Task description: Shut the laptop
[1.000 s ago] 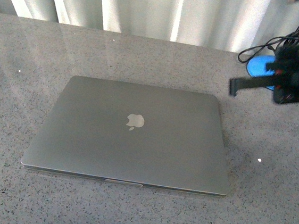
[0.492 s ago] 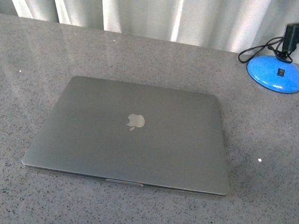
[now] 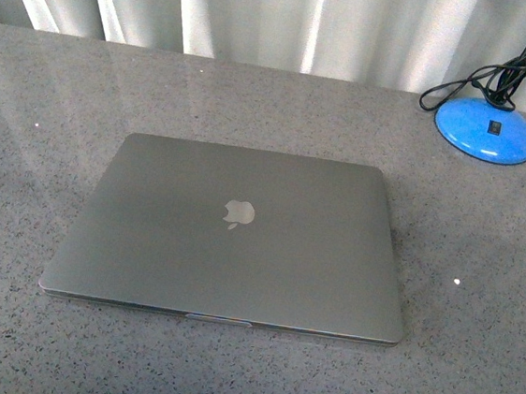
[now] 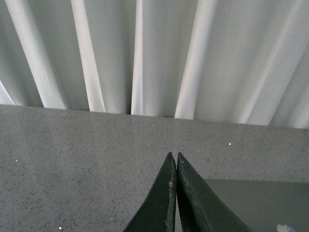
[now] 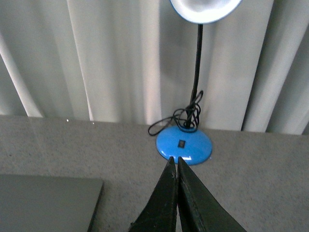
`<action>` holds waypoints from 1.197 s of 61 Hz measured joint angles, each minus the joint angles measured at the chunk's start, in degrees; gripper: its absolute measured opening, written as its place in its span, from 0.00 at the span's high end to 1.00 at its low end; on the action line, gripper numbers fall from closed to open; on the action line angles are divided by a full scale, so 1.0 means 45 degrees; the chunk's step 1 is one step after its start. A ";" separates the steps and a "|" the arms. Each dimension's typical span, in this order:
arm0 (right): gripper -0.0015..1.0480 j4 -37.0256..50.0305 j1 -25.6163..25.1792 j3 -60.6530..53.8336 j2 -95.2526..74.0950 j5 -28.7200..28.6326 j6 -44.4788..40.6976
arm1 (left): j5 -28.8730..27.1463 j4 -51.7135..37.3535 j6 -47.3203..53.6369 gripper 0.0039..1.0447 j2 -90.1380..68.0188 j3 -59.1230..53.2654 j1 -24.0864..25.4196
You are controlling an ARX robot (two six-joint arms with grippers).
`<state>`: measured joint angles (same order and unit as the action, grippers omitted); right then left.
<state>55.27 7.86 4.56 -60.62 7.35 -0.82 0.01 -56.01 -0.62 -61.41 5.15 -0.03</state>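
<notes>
The left gripper (image 4: 174, 162), with its two dark pointed fingers (image 4: 164, 203), is pressed tight together at the tips and holds nothing. It hangs in the air above the speckled grey stone table (image 4: 72, 159). A corner of the slim grey metal laptop (image 4: 256, 203) shows close beside it in the left wrist view. Behind the table hangs a pale pleated curtain (image 4: 159, 53).

The right gripper (image 5: 174, 164) looks the same: two dark fingers (image 5: 193, 203) squeezed together with no gap and nothing between them. It points toward a desk lamp with a round bright blue base (image 5: 184, 145), a thin black neck and a white shade at the top. A black cord (image 5: 169, 123) lies curled up behind the lamp's base. A grey corner of the laptop lies off to one side in the right wrist view.

From the front view no arm can be seen. The laptop (image 3: 231, 236) lies flat in the middle of the table with its lid all the way down. A pale apple logo (image 3: 238, 213) sits in the middle of the lid. The thin front edge faces the camera. The blue lamp base (image 3: 486, 129) sits at the far right of the table, well apart from the laptop, near the curtain (image 3: 263, 14).
</notes>
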 joint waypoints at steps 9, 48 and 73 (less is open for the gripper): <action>0.99 -0.1112 -0.0418 -0.0423 0.1501 -0.0345 0.0019 | 0.0000 0.1059 0.0034 0.97 0.1413 -0.0510 0.0000; 0.99 -0.6781 -0.1715 -0.0733 0.7961 -0.1613 0.0049 | -0.0005 0.6664 0.0039 0.97 0.7849 -0.0908 0.0000; 0.99 -0.8961 -0.1715 -0.0738 1.0200 -0.1613 0.0053 | -0.0005 0.8986 0.0039 0.97 1.0239 -0.0908 0.0000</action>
<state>14.94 0.14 1.23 -14.72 0.10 -0.58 -0.01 -15.57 -0.45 -15.33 1.06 -0.03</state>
